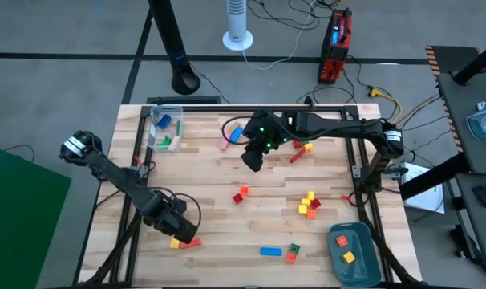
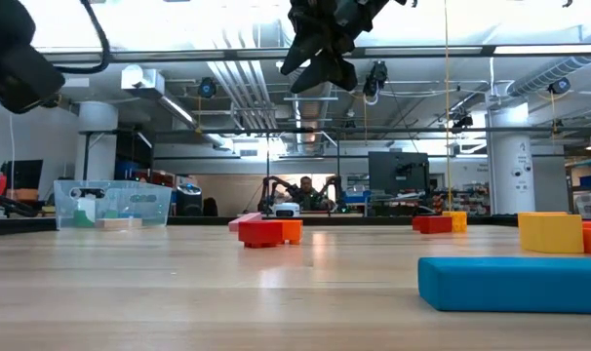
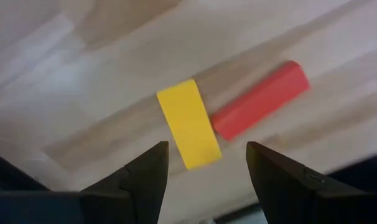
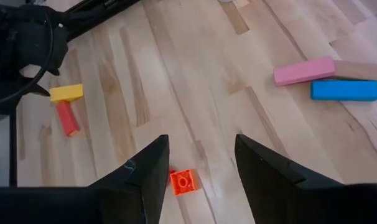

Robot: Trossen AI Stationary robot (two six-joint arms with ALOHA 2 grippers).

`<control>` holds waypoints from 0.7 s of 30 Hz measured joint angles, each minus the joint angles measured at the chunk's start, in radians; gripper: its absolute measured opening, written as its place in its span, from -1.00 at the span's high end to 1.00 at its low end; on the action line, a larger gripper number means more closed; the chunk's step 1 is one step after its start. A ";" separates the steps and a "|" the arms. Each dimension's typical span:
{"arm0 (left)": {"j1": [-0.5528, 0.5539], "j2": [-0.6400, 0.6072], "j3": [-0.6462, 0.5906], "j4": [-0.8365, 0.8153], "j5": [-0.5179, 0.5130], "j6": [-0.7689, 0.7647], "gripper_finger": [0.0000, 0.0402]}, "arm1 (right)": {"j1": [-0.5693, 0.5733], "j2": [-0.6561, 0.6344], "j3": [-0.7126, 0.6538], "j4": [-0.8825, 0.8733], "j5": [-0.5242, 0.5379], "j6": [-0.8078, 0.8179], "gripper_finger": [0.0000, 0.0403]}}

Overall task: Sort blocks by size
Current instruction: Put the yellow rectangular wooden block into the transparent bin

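Observation:
The blocks lie scattered on the wooden table. A yellow block (image 3: 188,123) and a red bar (image 3: 260,99) lie at an angle to each other near the table's front left. My left gripper (image 3: 204,162) hangs open just above them, pointing down, the yellow block's near end between its fingertips; it shows in the high view as well (image 1: 177,233). My right gripper (image 1: 253,158) stands open high over the table's middle, with nothing between its fingers (image 4: 201,155). Far below it lies an orange-red block (image 4: 182,182).
A clear box (image 1: 164,128) with a few blocks stands at the far left. A grey-blue tray (image 1: 354,253) with two blocks sits at the front right. A pink bar (image 4: 303,70) and a blue bar (image 4: 345,90) lie near the far edge. Yellow and red blocks (image 1: 309,205) cluster right of centre.

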 joint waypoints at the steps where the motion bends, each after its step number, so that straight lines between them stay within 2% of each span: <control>1: -0.008 0.010 -0.001 0.000 -0.016 0.000 0.00 | 0.000 0.000 0.000 0.000 0.000 0.004 0.14; 8: -0.049 0.111 -0.001 0.026 -0.053 -0.017 0.00 | 0.000 0.000 0.000 0.001 0.000 0.008 0.13; 21: -0.065 0.233 0.002 0.084 -0.040 0.005 0.00 | 0.000 0.001 0.000 0.007 0.001 0.008 0.14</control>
